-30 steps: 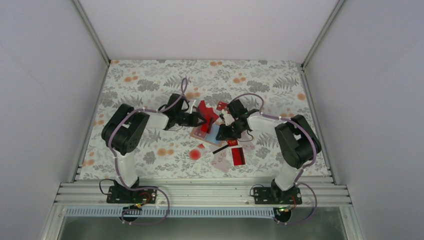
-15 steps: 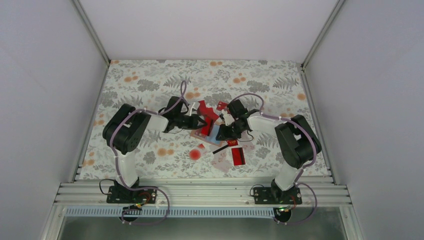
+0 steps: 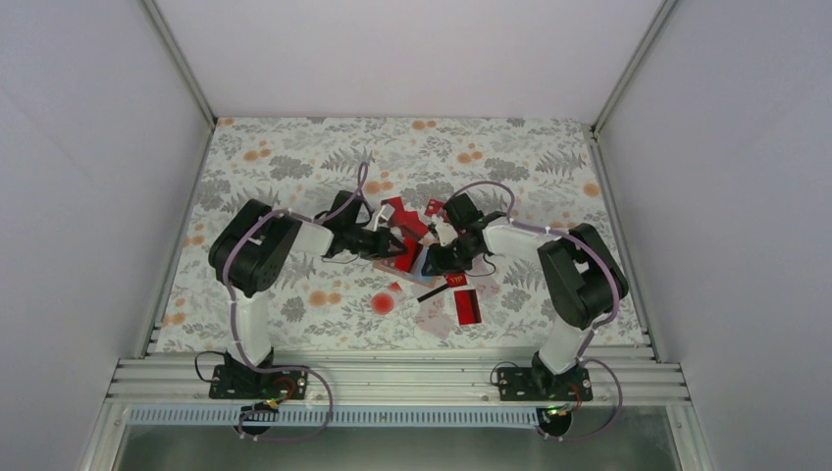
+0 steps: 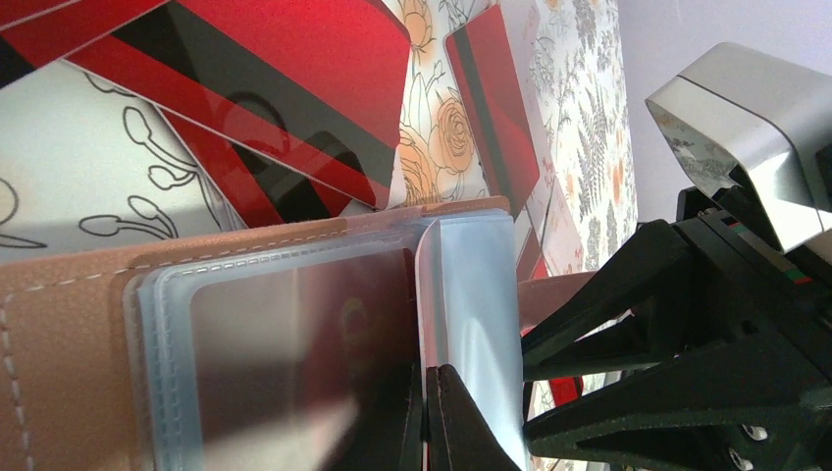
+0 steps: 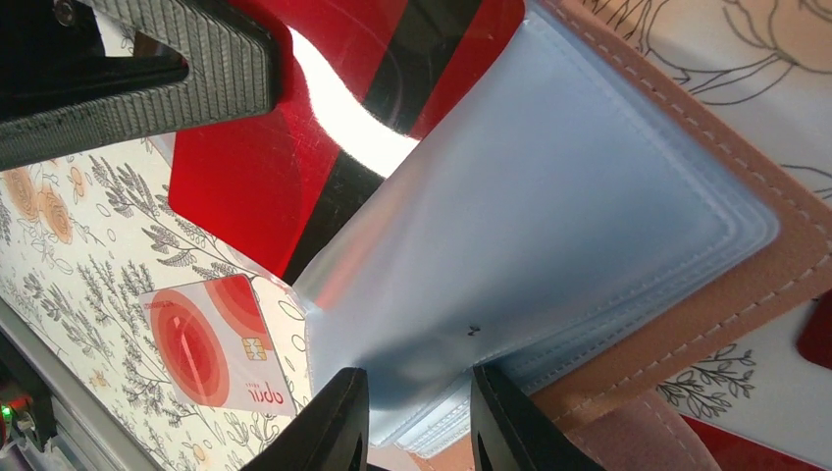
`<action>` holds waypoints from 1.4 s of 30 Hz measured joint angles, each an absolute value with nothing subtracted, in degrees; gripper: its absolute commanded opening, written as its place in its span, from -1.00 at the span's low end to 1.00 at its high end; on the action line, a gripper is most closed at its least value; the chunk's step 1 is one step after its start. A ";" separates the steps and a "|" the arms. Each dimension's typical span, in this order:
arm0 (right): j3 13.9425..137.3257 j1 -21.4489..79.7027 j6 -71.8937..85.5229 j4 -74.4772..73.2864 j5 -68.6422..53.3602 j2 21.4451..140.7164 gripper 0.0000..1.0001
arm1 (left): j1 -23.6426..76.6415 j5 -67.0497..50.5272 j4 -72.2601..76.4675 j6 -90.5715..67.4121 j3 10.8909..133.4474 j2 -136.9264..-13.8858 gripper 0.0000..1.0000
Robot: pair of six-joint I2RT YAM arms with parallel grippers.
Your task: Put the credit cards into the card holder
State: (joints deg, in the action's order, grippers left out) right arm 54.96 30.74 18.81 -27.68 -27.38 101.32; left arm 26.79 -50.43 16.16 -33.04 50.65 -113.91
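The tan card holder (image 3: 424,267) lies open between my two grippers, its light blue plastic sleeves (image 5: 549,196) showing inside the tan cover (image 5: 706,285). My left gripper (image 4: 425,378) is shut on a red card with a black stripe (image 5: 255,177), seen edge-on, with its far end inside a lifted sleeve leaf (image 4: 471,294). My right gripper (image 5: 412,378) is parted, its fingers astride the edge of that lifted leaf. Other red cards (image 4: 294,59) lie beyond the holder. In the top view the left gripper (image 3: 395,245) and right gripper (image 3: 433,261) nearly meet.
Loose cards lie around the holder on the floral cloth: red ones behind (image 3: 404,214) and in front (image 3: 468,306), and a pale card with red circles (image 5: 211,339) beside the right fingers. A round red spot (image 3: 383,304) lies near front. White walls close in the table.
My left gripper has moved only a little with the red card, and the card now reaches into the sleeve. My right gripper has stayed at the holder.
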 measured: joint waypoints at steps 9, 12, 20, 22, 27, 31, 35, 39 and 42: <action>55.48 30.74 18.50 -28.36 -27.46 101.86 -0.45 | 26.98 -48.99 9.34 -32.82 53.25 -113.32 -0.95; 55.31 30.72 18.48 -28.60 -27.51 102.10 -0.46 | 27.27 -47.35 6.87 -32.45 53.98 -112.57 -0.95; 55.42 30.72 18.13 -28.86 -28.18 102.56 -0.46 | 27.53 -43.64 2.33 -32.21 54.94 -111.13 -0.95; 55.64 30.68 17.89 -29.15 -28.38 102.74 -0.47 | 27.53 -43.35 2.00 -32.38 54.98 -111.13 -0.95; 56.31 30.68 17.45 -29.91 -28.45 103.22 -0.47 | 27.53 -43.09 1.50 -33.21 55.16 -111.13 -0.95; 56.64 30.65 17.32 -30.33 -28.53 103.48 -0.47 | 27.53 -42.87 -0.03 -33.50 55.94 -111.13 -0.95; 56.77 30.63 17.28 -30.48 -28.58 103.59 -0.47 | 27.53 -42.85 -2.44 -33.30 57.14 -111.13 -0.95; 57.14 30.57 17.23 -30.83 -28.82 103.92 -0.48 | 27.53 -43.09 -6.13 -32.12 59.16 -111.50 -0.95; 57.49 30.55 17.21 -31.11 -28.95 104.22 -0.48 | 27.49 -43.81 -7.55 -31.29 60.23 -112.31 -0.95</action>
State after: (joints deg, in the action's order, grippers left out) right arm 57.49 30.55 17.21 -31.11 -28.95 104.22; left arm 27.49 -43.81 -7.55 -31.29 60.23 -112.31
